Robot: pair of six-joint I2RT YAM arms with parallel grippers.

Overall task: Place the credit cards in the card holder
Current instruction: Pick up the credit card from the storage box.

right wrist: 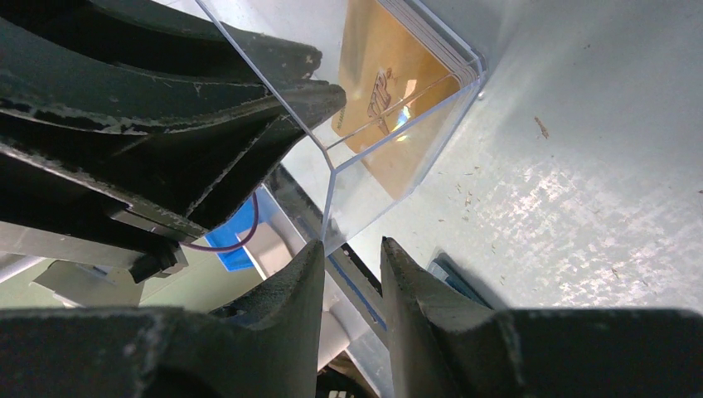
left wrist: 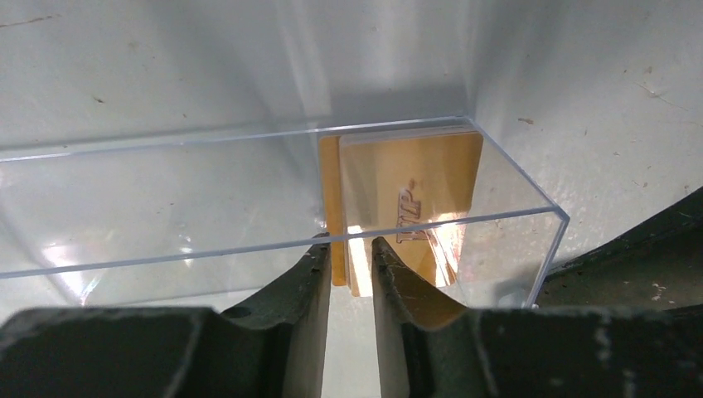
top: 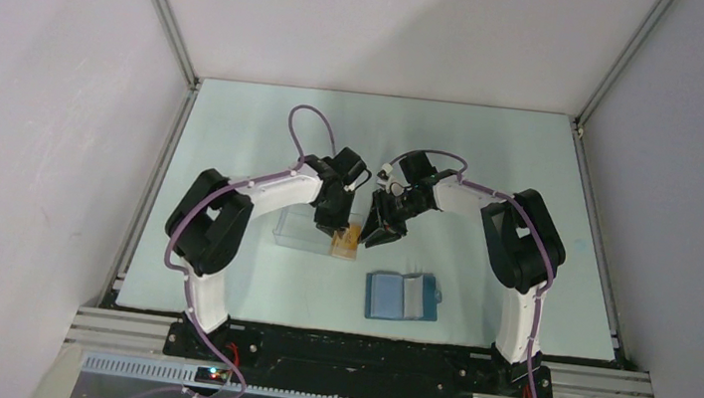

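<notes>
While your left end effector [left wrist: 351, 247] straddles the cards [left wrist: 414, 182] in the clear box [left wrist: 166, 199], jaws narrow, grip unclear, your right end effector [right wrist: 351, 245] hangs part-open, empty; the holder [top: 400, 297] lies open, lower centre.

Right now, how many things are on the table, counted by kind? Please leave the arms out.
Orange cards: 2 that I can tell apart; the stack may hide more
Clear plastic box: 1
Blue card holder: 1
Total: 4, at least
</notes>
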